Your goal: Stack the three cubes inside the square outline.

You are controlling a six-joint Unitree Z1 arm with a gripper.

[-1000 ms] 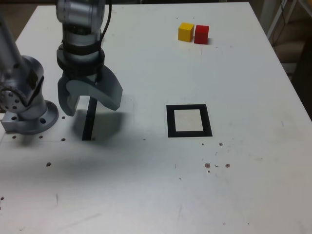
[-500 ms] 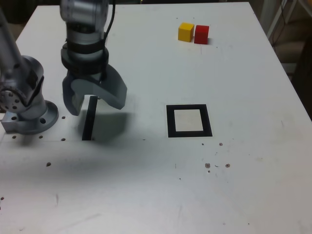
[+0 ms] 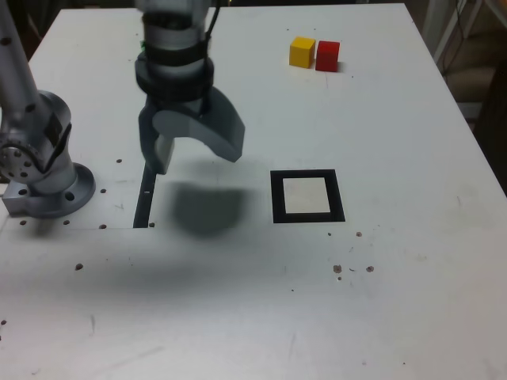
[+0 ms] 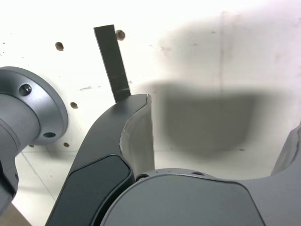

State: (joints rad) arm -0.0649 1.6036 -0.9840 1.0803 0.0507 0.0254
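Observation:
A yellow cube (image 3: 302, 52) and a red cube (image 3: 327, 55) sit side by side, touching, at the far side of the white table. The square outline (image 3: 276, 198), a thick black frame with a pale centre, lies flat right of the middle in the exterior view, with nothing in it. My gripper (image 3: 196, 157) hangs above the table to the left of the outline in that view, jaws wide open and nothing between them. In the wrist view the gripper (image 4: 221, 117) shows only bare table and its own shadow between the fingers (image 4: 134, 136).
A thin black strip (image 3: 145, 202) (image 4: 112, 61) lies on the table below and left of the gripper in the exterior view. The arm's grey base (image 3: 43, 170) (image 4: 23, 113) stands at that view's left edge. Small dark specks dot the near table surface.
The gripper has moved to the exterior view's right and slightly farther back, off the black strip and nearer the square outline. It stays open. The cubes have not moved.

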